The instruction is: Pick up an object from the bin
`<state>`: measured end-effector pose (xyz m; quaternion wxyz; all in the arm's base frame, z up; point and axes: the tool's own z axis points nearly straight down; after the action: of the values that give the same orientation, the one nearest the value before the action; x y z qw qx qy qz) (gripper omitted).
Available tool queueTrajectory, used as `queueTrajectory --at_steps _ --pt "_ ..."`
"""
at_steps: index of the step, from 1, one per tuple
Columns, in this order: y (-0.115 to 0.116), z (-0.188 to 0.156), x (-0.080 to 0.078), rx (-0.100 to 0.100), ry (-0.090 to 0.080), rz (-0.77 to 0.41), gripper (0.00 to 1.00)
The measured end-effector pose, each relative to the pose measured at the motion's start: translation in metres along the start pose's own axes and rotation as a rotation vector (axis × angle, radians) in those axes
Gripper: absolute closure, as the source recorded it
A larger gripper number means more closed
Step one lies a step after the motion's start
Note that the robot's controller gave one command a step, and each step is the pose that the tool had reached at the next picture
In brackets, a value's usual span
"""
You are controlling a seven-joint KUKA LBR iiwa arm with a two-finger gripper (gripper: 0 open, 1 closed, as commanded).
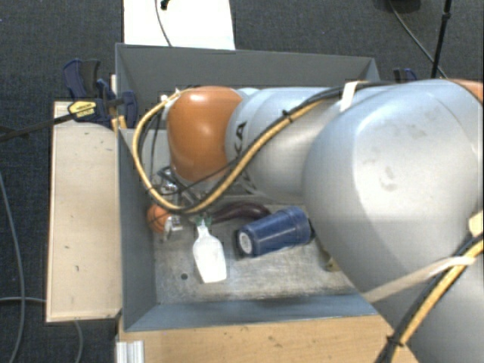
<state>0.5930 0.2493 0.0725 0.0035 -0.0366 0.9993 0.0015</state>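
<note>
A silver arm point(355, 180) with an orange wrist cover point(198, 131) and looping cables spans the grey bin point(140, 278) from 3 o'clock. Its gripper point(171, 206) is down at the 9 o'clock side, close to the left wall; whether it is open or closed cannot be told. A small orange ball point(156, 216) lies just beside the gripper, near that wall. A white bottle point(209, 255) lies toward 7 o'clock, neck pointing at the gripper. A dark blue can point(274, 231) lies on its side near the middle, with a dark purple thing point(240, 211) just behind it. Bare floor runs along the front wall at 6 o'clock.
</note>
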Motion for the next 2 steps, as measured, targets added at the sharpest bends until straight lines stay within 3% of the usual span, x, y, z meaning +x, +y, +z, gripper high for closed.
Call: queueTrajectory --at_steps 1,2 --pt "0.0 0.0 0.0 0.0 0.0 0.002 1.0" --pt "-0.002 -0.038 0.015 0.002 0.007 0.021 1.0"
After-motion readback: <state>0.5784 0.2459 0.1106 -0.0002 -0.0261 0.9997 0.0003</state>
